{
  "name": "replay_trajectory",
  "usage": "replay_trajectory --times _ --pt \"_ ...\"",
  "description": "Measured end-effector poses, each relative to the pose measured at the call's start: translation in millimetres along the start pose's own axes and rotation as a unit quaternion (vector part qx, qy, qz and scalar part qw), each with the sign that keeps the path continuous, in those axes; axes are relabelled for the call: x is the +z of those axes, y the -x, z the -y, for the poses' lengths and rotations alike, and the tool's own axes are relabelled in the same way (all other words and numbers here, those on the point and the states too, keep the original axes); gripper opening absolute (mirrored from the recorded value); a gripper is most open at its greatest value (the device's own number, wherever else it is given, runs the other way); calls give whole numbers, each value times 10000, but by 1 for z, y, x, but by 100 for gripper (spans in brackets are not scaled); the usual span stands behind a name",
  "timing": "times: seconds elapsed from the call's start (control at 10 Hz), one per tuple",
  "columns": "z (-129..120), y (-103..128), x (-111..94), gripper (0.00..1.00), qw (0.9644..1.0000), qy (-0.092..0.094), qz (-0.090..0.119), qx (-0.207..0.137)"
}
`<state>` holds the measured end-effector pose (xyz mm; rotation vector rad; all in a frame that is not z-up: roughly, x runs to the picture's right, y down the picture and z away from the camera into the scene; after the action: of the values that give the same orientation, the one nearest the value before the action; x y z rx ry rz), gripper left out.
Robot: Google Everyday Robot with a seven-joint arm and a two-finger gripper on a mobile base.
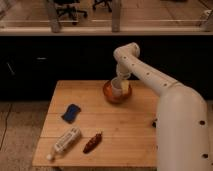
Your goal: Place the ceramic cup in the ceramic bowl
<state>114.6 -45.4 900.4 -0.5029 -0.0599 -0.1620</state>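
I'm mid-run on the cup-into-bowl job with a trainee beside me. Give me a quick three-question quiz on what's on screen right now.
1. True or false: the ceramic cup lies tipped over, well apart from the ceramic bowl.
2. Where is the gripper? A) over the bowl, at the cup; B) down by the floor; C) out of view.
3. Short answer: what colour is the flat pad near the white bottle?

Key: 1 false, the cup is upright within the bowl's rim; 2 A; 3 blue.
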Motion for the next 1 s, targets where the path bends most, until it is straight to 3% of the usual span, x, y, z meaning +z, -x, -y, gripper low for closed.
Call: replay_trajectory --times 0.4,0.5,1.0 --pt "-1 0 27 1 9999 151 -24 -24" --pt "0 3 29 6 9998 175 -3 -54" --pt "1 6 32 56 9996 249 65 -128"
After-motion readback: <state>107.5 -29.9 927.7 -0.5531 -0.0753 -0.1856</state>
